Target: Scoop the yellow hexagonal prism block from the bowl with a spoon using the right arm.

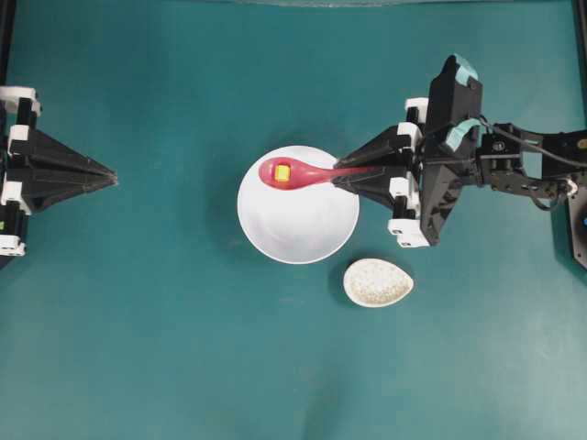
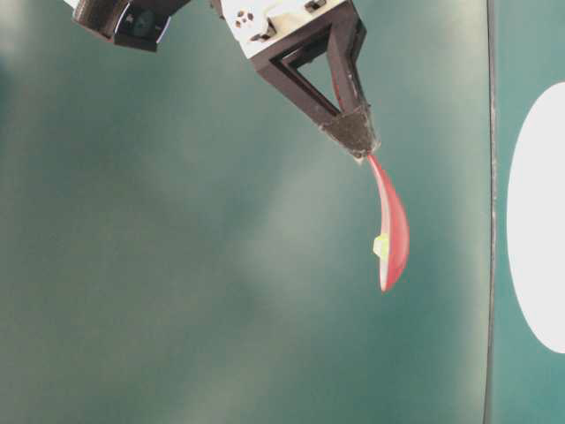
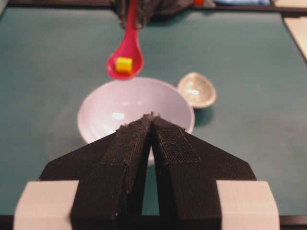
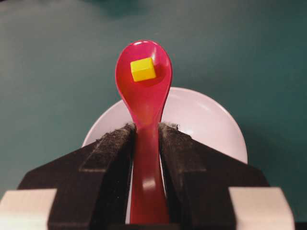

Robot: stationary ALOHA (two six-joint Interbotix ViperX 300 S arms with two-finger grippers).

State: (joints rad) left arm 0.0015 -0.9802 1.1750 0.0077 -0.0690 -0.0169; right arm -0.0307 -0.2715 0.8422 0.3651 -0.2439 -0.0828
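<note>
My right gripper is shut on the handle of the pink-red spoon, which it holds in the air above the white bowl. The yellow hexagonal prism block lies in the spoon's scoop. In the right wrist view the spoon runs out between the fingers, with the yellow block near its far end and the bowl below. The left wrist view shows the spoon with the block raised over the bowl. My left gripper is shut and empty at the far left.
A small speckled egg-shaped spoon rest lies on the teal table just right of and below the bowl. In the table-level view the spoon hangs from the right gripper. Dark frame rails border the table's left and right edges.
</note>
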